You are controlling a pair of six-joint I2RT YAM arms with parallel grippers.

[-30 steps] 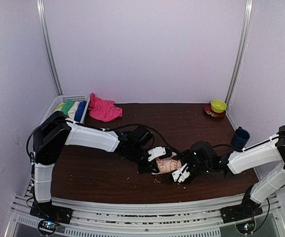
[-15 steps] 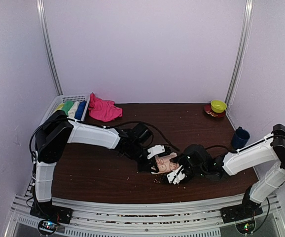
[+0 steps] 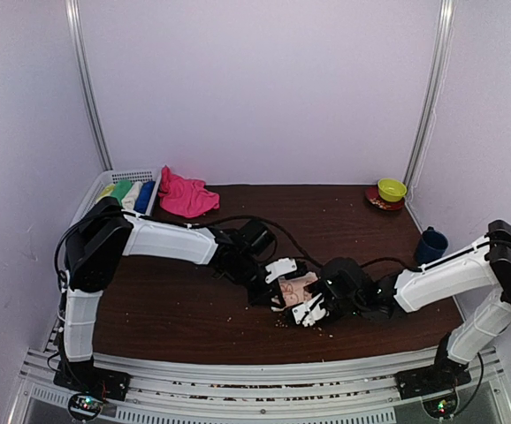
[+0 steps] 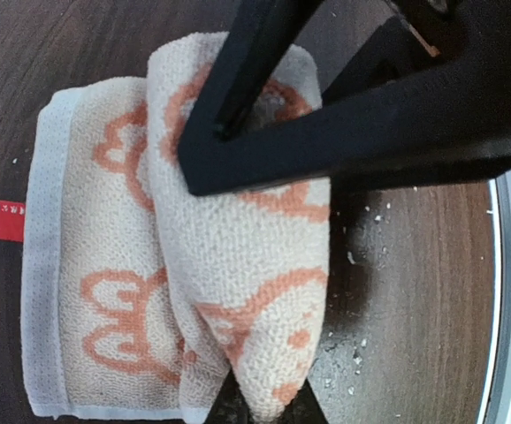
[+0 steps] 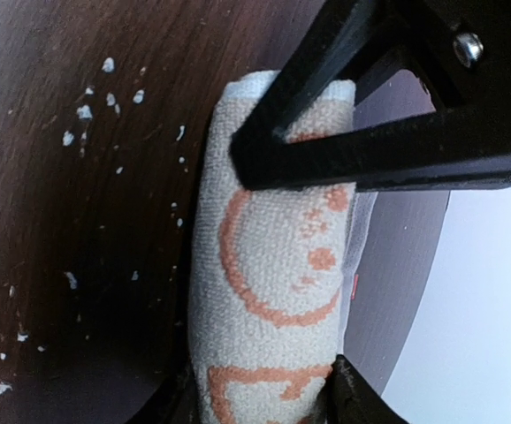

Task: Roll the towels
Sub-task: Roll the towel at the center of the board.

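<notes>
One peach-orange towel [image 4: 238,291]: left end effector [image 3: 278,291] clenched on its roll; right end effector [image 3: 303,304] straddles it, grip unclear.

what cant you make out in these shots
- Top view: the peach towel is mostly covered by the left gripper and right gripper.
- Left wrist view: print on the red tag is too small to read.
- Right wrist view: the towel's near end is cut off by the bottom edge.
- Top view: the towels in the basket are too small to count.
</notes>
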